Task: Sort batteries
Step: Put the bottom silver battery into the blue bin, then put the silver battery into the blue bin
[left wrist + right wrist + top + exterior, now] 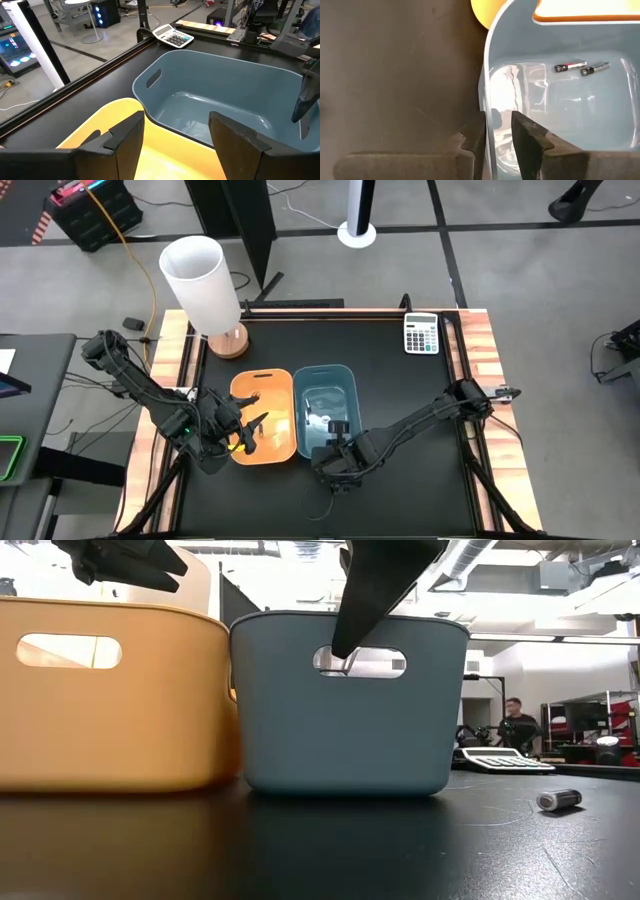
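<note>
A black bench point(400, 380) carries two plastic bins side by side and touching: an orange bin point(264, 416) on the left and a blue-grey bin point(326, 408) on the right. A white cylinder on a wooden base point(205, 292) stands at the back left corner, and a calculator point(421, 334) lies at the back right. The left hand point(243, 430) hangs over the orange bin with its fingers point(127, 145) spread wide and nothing between them. The right hand point(338, 434) sits at the blue-grey bin's front edge, fingers point(529, 137) narrow and straddling the bin's wall. Two batteries point(581, 67) lie end to end inside the blue-grey bin, and another battery point(558, 800) lies on the bare bench to the right of that bin.
</note>
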Controlling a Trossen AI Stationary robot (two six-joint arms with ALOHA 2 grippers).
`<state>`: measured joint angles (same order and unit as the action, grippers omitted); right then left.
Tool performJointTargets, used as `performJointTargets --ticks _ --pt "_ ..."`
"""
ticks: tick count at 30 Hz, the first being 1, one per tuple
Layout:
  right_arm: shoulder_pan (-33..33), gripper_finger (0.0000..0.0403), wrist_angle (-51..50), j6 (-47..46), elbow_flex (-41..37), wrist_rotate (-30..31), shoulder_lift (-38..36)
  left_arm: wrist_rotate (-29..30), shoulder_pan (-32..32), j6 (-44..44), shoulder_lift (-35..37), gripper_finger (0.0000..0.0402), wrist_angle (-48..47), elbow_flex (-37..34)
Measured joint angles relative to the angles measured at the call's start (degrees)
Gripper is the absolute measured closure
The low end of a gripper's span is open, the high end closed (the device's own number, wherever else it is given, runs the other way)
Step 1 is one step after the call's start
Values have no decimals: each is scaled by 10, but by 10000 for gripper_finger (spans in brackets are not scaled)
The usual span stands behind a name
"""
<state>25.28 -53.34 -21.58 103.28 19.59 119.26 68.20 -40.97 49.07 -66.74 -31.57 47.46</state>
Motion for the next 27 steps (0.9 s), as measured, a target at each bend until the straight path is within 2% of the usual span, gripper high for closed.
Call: performJointTargets --ticks 6,18,23,27 --pt "1 274 0 0 0 1 0 0 0 0 0 185 0 0" --pt "8 176 -10 21 7 27 0 0 0 0 0 185 0 0" --pt "14 168 -48 43 43 72 0 -2 0 0 0 185 -1 0" --pt "27 168 -89 47 84 80 -1 -4 0 0 0 185 -1 0"
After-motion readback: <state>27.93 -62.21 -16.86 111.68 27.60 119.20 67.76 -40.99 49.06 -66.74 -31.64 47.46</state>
